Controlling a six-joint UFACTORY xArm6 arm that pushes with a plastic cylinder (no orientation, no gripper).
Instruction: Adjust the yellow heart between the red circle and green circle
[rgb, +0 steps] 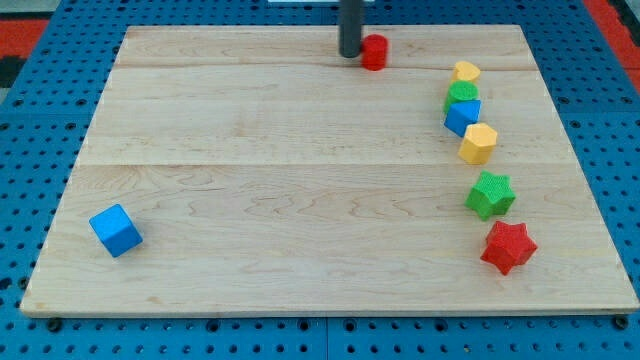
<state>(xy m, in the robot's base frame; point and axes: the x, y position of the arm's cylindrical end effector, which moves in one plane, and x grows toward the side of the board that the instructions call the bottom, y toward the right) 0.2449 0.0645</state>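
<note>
Yellow heart (466, 71) touching green circle (461, 93); rod upright, my tip (350, 54) beside red circle (374, 51), grasping nothing.

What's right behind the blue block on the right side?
The green circle touches the blue block's far edge, the yellow heart beyond it. The green circle's lower part is hidden.
</note>
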